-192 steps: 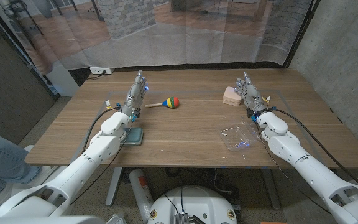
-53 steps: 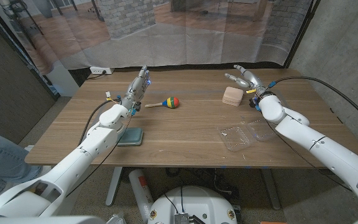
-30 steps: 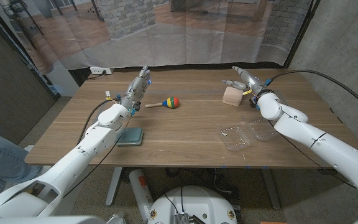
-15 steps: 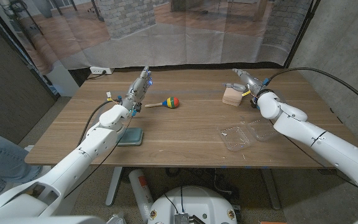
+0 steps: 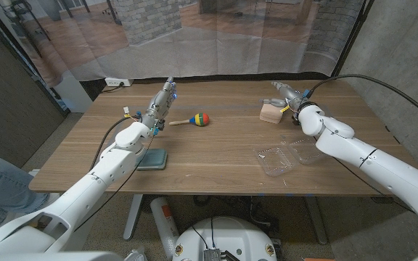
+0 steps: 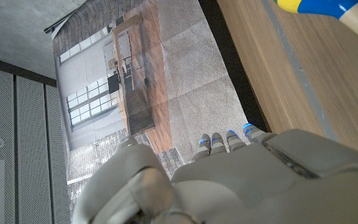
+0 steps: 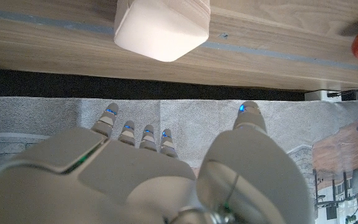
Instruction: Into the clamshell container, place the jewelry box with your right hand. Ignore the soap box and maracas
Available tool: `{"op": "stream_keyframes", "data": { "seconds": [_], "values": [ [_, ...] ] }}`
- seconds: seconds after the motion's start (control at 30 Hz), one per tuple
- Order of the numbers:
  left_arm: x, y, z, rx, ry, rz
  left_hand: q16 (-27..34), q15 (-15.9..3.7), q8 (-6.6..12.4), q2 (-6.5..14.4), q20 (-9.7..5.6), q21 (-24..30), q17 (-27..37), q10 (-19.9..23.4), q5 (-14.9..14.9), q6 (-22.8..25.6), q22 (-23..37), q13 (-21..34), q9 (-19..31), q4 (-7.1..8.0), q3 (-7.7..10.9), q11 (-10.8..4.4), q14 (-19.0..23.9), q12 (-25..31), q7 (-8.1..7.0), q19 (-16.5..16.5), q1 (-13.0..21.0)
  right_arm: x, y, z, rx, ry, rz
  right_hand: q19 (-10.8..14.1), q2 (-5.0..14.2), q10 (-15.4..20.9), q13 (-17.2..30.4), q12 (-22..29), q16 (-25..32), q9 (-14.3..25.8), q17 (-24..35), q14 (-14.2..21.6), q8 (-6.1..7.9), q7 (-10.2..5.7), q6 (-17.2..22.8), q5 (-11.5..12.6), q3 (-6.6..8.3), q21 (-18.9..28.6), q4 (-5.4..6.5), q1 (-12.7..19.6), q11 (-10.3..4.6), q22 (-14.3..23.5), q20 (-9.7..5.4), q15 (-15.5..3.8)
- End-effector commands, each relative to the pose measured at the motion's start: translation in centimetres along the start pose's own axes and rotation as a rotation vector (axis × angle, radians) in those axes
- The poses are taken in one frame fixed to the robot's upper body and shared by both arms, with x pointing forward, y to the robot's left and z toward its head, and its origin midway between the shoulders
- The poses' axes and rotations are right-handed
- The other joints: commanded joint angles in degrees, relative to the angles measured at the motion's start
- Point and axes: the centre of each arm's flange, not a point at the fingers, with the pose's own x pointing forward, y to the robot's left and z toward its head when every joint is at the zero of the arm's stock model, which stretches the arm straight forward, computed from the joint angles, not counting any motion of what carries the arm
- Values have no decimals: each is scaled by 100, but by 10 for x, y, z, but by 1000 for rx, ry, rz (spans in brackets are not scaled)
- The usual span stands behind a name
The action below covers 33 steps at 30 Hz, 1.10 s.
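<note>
**Clear clamshell waits open while the right hand hovers by the jewelry box**

Clear plastic marks the nearest task item: the clamshell container point(image 5: 283, 157) lies open on the wooden table point(image 5: 216, 152) toward the near edge on the robot's right, both halves spread and nothing in them. Level with it on the robot's left, the dark soap box point(image 5: 152, 159) lies partly under the left forearm.

Farther back, the jewelry box point(image 5: 271, 112), a pale pinkish block, sits well beyond the container. The right hand point(image 5: 284, 93) is raised just behind it, at its far right side, holding nothing, fingers apart and reaching out over the box's far edge. In the right wrist view the box point(image 7: 161, 28) lies ahead of the fingertips point(image 7: 146, 134) with a clear gap, so there is no contact yet. The left hand point(image 5: 161, 106) holds nothing either, fingers straight and together, just beside the maraca point(image 5: 194, 119), apart from it.

The main risk, as I judge it, is the approach angle. Fingers closing from behind and above on a smooth, rounded block could push it forward across the table instead of catching it, or pinch only a corner so it slips out during the carry. The container looks light and thin; a box set down off-centre could tip a half or slide the whole shell away.
</note>
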Motion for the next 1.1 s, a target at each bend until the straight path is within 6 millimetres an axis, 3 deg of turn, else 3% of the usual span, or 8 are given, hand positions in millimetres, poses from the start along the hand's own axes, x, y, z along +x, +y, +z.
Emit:
{"op": "stream_keyframes", "data": {
  "seconds": [0.03, 0.53, 1.1],
  "values": [
    [1, 4, -1, -4, 0, 5, 1, 36, 6, 1, -106, -21, 16, -25, 25, 1, 6, 10, 13, -22, -24, 22, -89, -13, -16, -347, 86, 8, 3, 0, -58, 56, 60, -44, -87, -100, 24, 33, 17, 25, 24, -11, 2, 5, -79, 54, -40, -25, -19, 4, 16, 20, 17, 41],
    [4, 4, -1, -2, 6, 11, 2, 32, 2, 17, -82, -18, 17, 9, 20, 44, 7, 11, 13, -27, -38, -4, -70, -13, 6, -324, 107, 17, 4, 0, -141, 78, 120, -80, -134, -462, 23, 0, 0, 27, 18, -219, -49, 145, -623, 188, -112, -160, -40, 74, 88, 26, 17, 98],
    [5, 3, -3, -8, 17, 10, 5, 36, -10, 41, -38, -23, 18, 33, 11, 72, 9, 12, 14, -29, -52, 10, -41, -17, -6, -326, 128, 23, 11, -2, -203, 98, 191, -16, -148, -618, 23, 7, 12, 28, 15, -280, -27, 214, -824, 266, -135, -186, -76, 181, 150, 32, 13, 135]
  ]
}}
